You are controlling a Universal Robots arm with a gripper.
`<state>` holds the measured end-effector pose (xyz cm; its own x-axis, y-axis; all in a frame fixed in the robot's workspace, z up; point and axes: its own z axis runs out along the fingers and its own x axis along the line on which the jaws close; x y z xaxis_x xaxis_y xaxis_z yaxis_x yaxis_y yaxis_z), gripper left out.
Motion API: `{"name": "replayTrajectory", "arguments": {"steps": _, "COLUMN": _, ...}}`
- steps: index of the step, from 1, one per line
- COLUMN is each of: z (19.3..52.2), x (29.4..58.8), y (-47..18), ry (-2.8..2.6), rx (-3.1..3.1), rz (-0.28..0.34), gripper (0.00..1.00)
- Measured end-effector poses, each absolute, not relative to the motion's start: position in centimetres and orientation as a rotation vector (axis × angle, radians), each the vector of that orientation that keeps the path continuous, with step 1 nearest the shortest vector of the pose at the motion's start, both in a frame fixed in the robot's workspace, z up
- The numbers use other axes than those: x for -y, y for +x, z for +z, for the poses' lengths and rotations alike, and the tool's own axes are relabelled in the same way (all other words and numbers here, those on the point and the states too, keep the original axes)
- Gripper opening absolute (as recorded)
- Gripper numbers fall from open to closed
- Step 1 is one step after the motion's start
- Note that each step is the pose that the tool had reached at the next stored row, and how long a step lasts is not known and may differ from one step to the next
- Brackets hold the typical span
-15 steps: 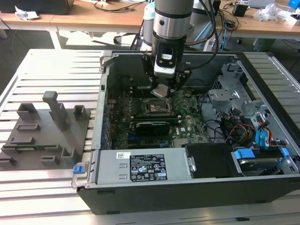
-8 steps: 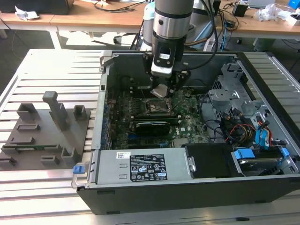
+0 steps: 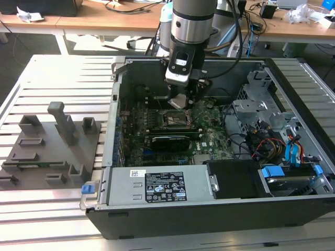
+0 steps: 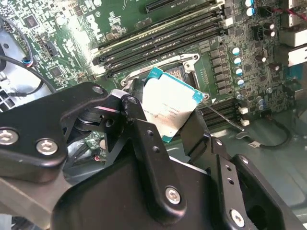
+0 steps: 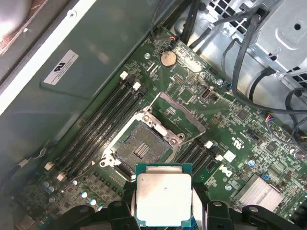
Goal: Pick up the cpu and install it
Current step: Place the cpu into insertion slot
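A slatted metal bench carries everything, with wooden benches across the background. At the exterior view's left stand the grey fixture blocks. Next to them lies the open computer case, its green motherboard facing up.

Over the middle of that board my jaws are clenched on the cpu, pressing two opposite edges and leaving its pale metal lid bare. I hold it in the air near the open socket, which is empty with its metal frame swung up. The chip is not seated.

I judge the chip light and stiff, but its smooth lid looks slippery and its underside delicate. The thin edges are therefore the only sound place to grip, and only gently. Further right sit the drive cage and blue cables.
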<state>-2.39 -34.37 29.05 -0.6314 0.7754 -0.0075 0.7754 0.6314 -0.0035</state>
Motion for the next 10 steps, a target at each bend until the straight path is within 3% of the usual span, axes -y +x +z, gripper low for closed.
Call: {"name": "replayTrajectory", "arguments": {"steps": 10, "z": 29.05, "x": 34.37, "y": -2.39, "ry": 1.476, "rx": -2.767, "rz": -0.01, "gripper": 0.55}}
